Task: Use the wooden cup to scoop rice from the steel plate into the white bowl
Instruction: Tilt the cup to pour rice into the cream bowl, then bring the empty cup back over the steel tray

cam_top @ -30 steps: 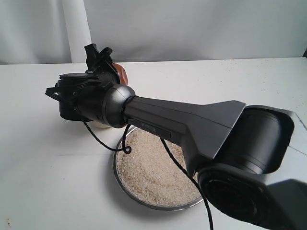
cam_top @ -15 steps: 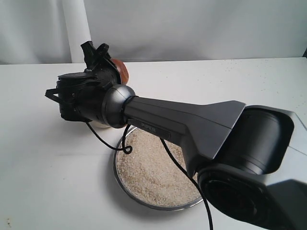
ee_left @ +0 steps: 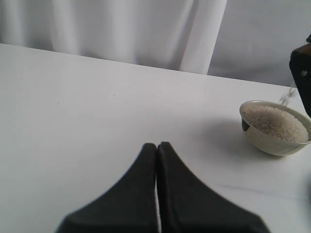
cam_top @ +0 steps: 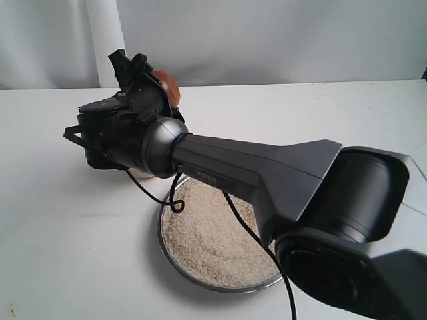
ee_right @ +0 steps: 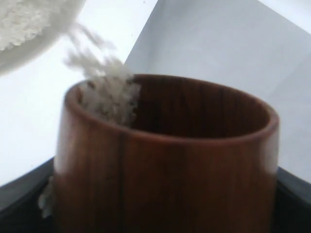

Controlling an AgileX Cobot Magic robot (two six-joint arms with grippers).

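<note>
Pouring is the step in hand. The right gripper clamps the wooden cup, tipped so that rice spills over its lip toward the white bowl, which sits at about eleven o'clock from the steel plate. The bowl looks nearly full, so a slow tilt centred over it should limit scatter. The left gripper is pressed together, empty, apart from the bowl.

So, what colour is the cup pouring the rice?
The cup is reddish-brown wood, darker inside. The right wrist view shows it best.
</note>
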